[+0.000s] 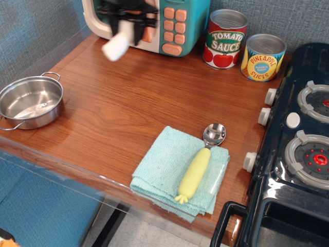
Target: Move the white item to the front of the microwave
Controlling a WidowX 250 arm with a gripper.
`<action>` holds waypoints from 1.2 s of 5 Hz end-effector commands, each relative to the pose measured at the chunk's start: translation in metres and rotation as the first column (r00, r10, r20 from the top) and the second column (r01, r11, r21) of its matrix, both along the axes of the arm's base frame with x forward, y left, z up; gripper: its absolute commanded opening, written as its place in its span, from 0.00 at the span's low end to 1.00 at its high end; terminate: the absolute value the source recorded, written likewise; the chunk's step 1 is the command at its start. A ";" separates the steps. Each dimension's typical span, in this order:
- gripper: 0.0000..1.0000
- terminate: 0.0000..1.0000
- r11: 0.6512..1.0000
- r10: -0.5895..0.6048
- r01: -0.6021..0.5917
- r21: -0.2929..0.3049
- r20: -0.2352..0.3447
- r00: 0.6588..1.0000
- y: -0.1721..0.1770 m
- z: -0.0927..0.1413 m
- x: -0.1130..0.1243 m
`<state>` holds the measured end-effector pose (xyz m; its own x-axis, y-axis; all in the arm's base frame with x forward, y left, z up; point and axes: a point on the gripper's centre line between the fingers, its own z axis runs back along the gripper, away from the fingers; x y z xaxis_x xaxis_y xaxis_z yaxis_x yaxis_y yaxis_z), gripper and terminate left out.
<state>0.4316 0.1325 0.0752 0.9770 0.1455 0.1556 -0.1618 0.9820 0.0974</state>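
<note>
Now end effector (127,20) grips white item (116,45) w/ microwave (169,25) behind.

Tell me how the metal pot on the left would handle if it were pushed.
The pot looks like thin metal and appears empty, so probably light and quick to slide on the smooth wooden counter. Its low, wide shape makes tipping unlikely. It sits near the counter's front edge, so a push could send it off.

the gripper (125,23) with the mushroom (116,45) hangs right at the microwave (175,25) front, blocking the door area. below it a wide strip of bare table (118,103) lies open from the microwave to the cloth (169,170). a pot (31,100) stands at the left edge, two cans (226,38) at the back right, the stove (298,144) walls off the right. the spoon (200,164) lies on the cloth near the front.
</note>
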 end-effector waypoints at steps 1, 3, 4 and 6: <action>0.00 0.00 1.000 0.028 -0.028 -0.001 0.063 0.998 0.029 0.029 -0.009; 1.00 0.00 1.000 -0.018 0.017 0.010 0.074 0.997 0.029 0.036 -0.014; 1.00 0.00 0.999 -0.029 0.028 0.018 0.081 0.996 0.029 0.040 -0.017; 1.00 0.00 0.998 -0.034 0.029 0.064 0.073 0.997 0.030 0.046 -0.024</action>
